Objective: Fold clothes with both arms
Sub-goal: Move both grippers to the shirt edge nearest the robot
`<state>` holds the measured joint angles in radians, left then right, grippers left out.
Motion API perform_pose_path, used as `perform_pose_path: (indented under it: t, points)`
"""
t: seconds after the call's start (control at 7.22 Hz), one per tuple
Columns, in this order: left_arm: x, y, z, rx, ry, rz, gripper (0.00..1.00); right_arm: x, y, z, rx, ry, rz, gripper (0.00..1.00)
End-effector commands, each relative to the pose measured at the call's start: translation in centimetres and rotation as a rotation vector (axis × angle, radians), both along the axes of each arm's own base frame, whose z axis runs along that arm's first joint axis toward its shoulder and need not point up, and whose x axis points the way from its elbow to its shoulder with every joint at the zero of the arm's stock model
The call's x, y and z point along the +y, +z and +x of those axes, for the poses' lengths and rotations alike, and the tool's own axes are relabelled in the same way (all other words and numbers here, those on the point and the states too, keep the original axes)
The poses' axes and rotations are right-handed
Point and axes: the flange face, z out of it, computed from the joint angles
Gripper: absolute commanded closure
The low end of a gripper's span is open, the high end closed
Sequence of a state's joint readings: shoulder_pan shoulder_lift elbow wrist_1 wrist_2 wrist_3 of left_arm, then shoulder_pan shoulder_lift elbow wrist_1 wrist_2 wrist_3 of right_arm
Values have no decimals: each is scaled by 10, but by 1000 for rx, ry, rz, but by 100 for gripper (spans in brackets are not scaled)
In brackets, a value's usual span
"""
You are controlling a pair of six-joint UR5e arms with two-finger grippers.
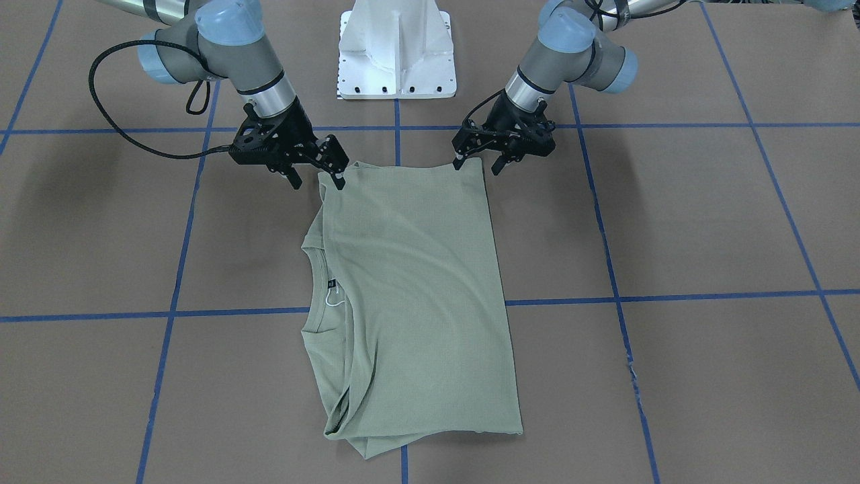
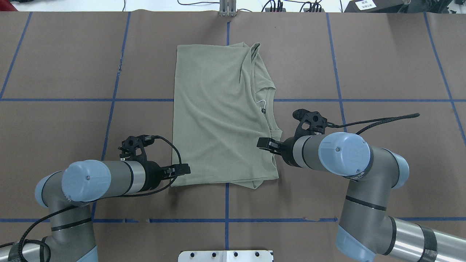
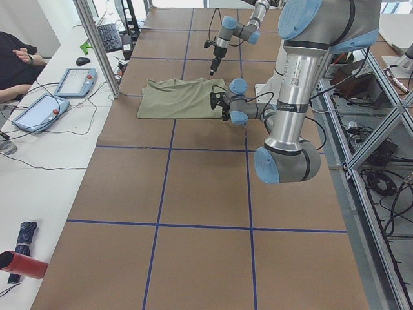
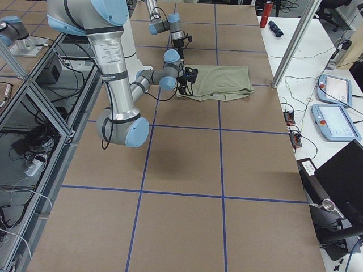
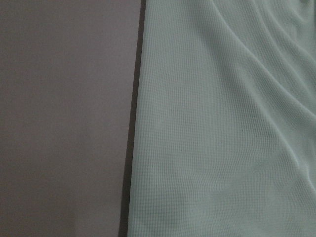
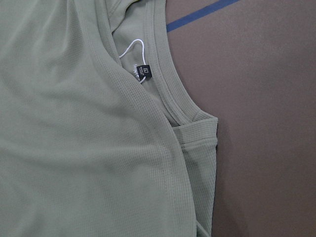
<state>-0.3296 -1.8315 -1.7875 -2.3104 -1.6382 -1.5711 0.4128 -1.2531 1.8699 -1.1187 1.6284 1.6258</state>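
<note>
A pale green shirt (image 1: 416,289) lies folded into a tall rectangle in the middle of the brown table (image 1: 705,222), crossed by blue tape lines (image 1: 672,294); in the front view its ribbed neckline (image 1: 321,296) shows along the left edge, partly covered by the folded-over layer, and its upper edge lies just below the white stand (image 1: 396,50) at top centre. The right gripper (image 1: 316,176) sits at the shirt's upper-left corner in that view, jaws spread wide, one finger (image 1: 339,180) above the cloth and the other over bare table. The left gripper (image 1: 478,163) sits at the upper-right corner, jaws also apart, with the corner of the hem between them; neither clamps the cloth. From overhead, the left gripper (image 2: 182,170) meets the shirt's lower-left corner and the right gripper (image 2: 265,143) is over the right edge just below the neckline. The right wrist camera looks down on the neckline, a dark tag (image 6: 142,70) and a white loop (image 6: 131,49); the left wrist camera shows the shirt's straight edge against the table.
</note>
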Motion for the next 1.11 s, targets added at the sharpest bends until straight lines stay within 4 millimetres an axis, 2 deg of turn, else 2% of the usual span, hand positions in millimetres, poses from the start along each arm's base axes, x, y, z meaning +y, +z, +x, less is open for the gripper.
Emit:
perform_pose_path:
  t: [0.0,0.28,0.55,0.69,0.83,0.97]
  points:
    - [5,3,4,-2,3,-18,19,0,0,0,1,2,0,0]
    - [14,2,10,-1,21,-18,19,0,0,0,0,2,1,0]
    - [16,-1,12,3,24,-16,19,0,0,0,0,3,2,0]
    - [16,-3,12,6,24,-15,25,0,1,0,2,3,1,0]
    - [16,-3,12,6,26,-16,42,0,2,0,3,3,0,0]
    - [16,-3,12,6,26,-16,64,1,2,-1,5,0,0,0]
